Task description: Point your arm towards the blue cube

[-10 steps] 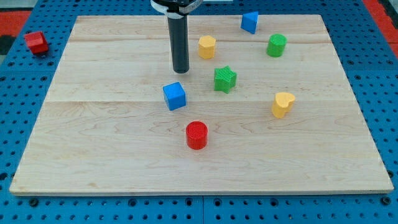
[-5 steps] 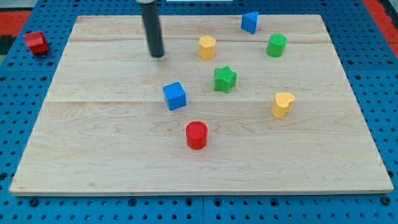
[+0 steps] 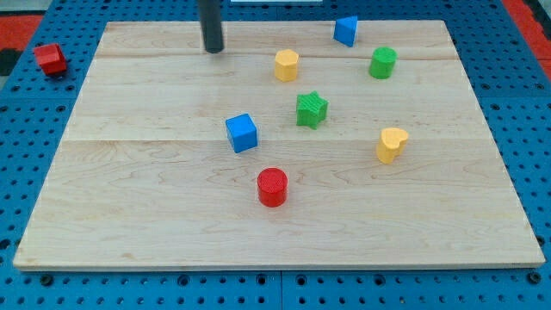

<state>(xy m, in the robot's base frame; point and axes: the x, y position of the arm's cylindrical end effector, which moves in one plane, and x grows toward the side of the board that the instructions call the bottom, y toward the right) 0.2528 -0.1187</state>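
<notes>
A red block [image 3: 50,58] lay off the wooden board [image 3: 129,189] on blue pegboard [image 3: 26,172]. My tip [image 3: 213,50], a bare rod with nothing to grasp, stood well behind the blue cube [image 3: 242,133]; red cylinder [image 3: 272,186] and green star [image 3: 312,109] flanked the cube.

Lab bench: wooden board [image 3: 129,215] on blue perforated table [image 3: 34,112], coloured blocks scattered.

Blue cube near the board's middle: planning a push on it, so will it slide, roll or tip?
The blue cube sits flat, so it probably slides rather than rolls. It looks squat, unlikely to tip. An off-centre push from my tip may turn it.
</notes>
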